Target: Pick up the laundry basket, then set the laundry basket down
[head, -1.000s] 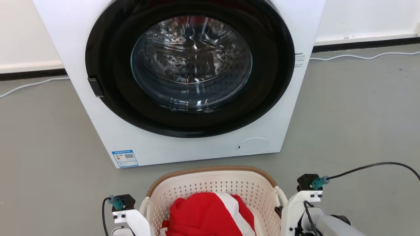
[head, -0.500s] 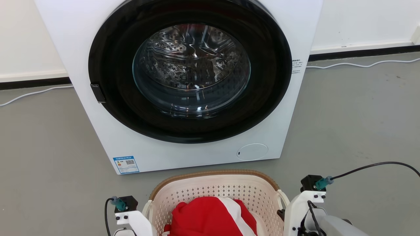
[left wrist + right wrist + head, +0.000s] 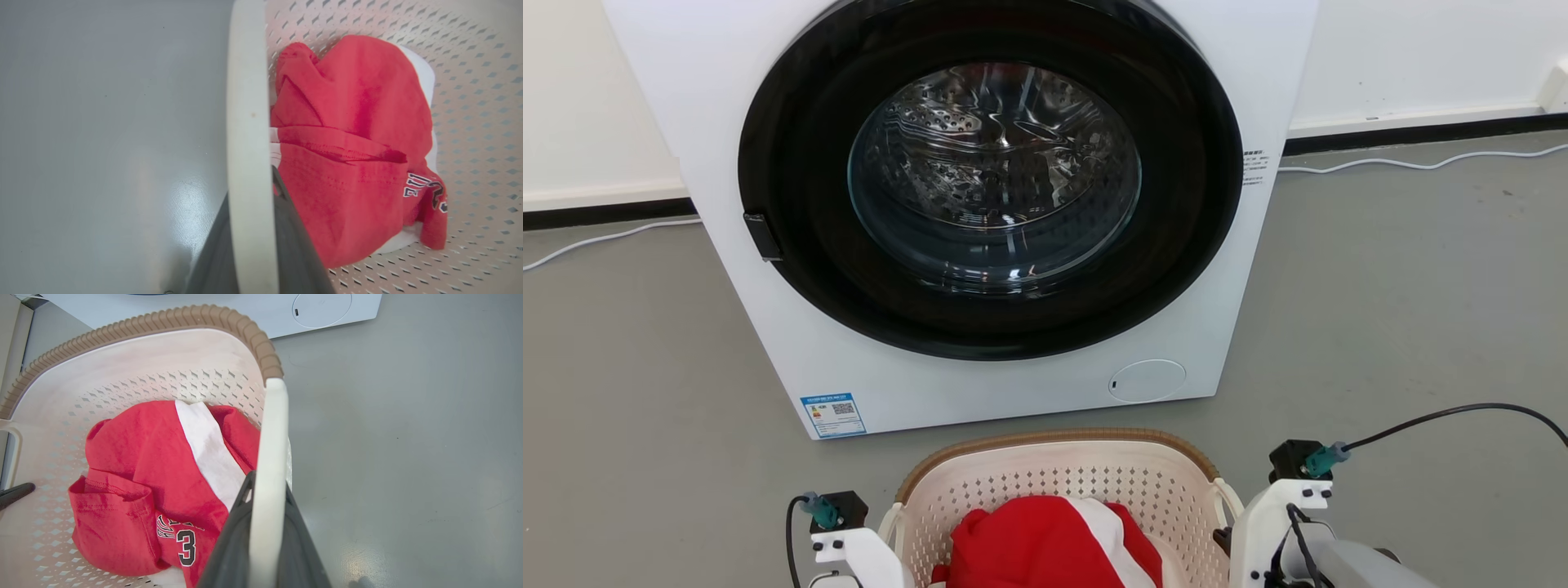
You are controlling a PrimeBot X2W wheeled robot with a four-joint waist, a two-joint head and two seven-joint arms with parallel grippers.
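The laundry basket (image 3: 1054,447), cream perforated plastic with a brown woven-look rim, sits at the bottom centre of the head view with a red and white garment (image 3: 1045,543) inside. My white wrists (image 3: 858,551) flank it on both sides. In the left wrist view my left gripper (image 3: 251,188) is shut on the basket's white left loop handle (image 3: 245,102). In the right wrist view my right gripper (image 3: 267,486) is shut on the right loop handle (image 3: 273,428). I cannot tell whether the basket's base touches the floor.
A white front-loading washing machine (image 3: 1241,98) with its dark round door shut stands just beyond the basket. A white cable (image 3: 1421,161) runs along the floor by the wall. A black cable (image 3: 1462,408) arcs from my right wrist. Grey floor (image 3: 1405,327) lies on both sides.
The head camera has shifted, so the washing machine and basket sit slightly lower in the picture. Both grippers keep their hold on the handles.
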